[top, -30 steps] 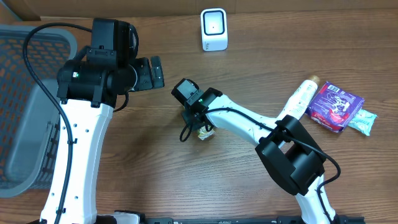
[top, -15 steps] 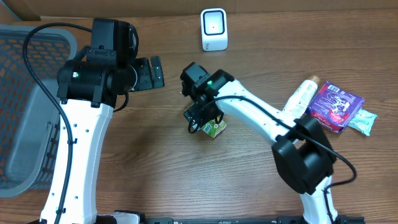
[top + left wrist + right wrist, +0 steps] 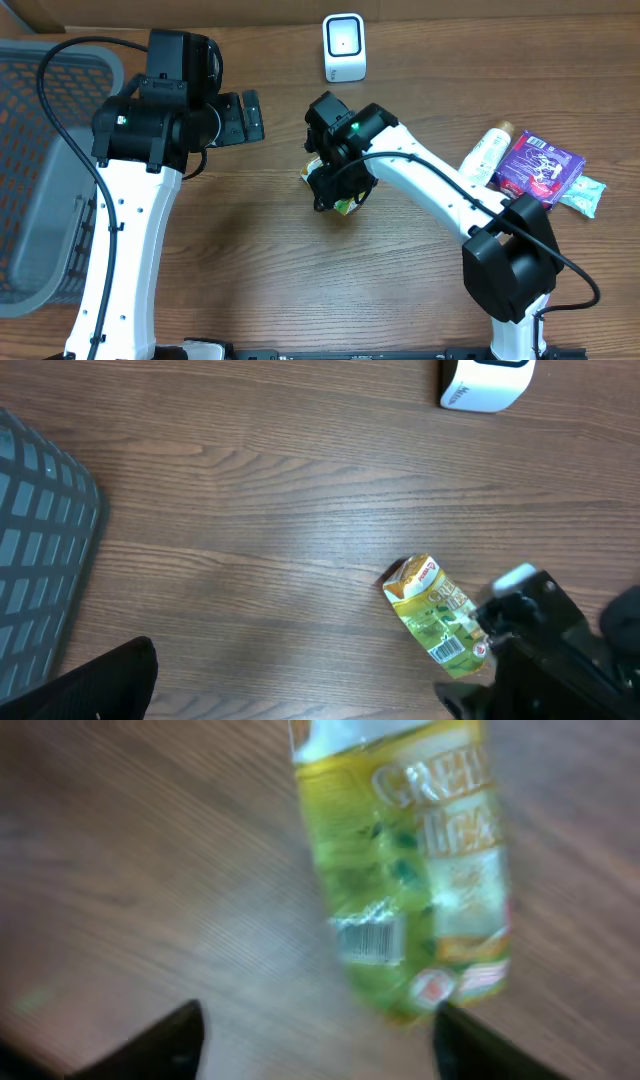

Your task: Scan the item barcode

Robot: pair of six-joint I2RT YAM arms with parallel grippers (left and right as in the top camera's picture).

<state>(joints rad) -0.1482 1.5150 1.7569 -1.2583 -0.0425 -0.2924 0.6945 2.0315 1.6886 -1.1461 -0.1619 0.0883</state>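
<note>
Now the right claw (image 3: 318, 1020) is hovering spread above the tea packet (image 3: 435, 622) (barcode showing), well clear of table (image 3: 250, 265) edges; left claw (image 3: 243, 117) is gaping.

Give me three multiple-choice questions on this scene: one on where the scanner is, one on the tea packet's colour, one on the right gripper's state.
1. The scanner stands:
A) by the arm bases
B) at the far side, beyond the tea packet
C) on the packet

2. The packet is mostly:
A) purple
B) blue
C) yellow-green

3. The right gripper is:
A) open, over the packet
B) shut on the packet
C) shut on the scanner

Answers:
1 B: the overhead view shows it past the packet.
2 C: both wrist views show that colour.
3 A: its fingers stand wide apart and the packet lies free on the table.
</note>
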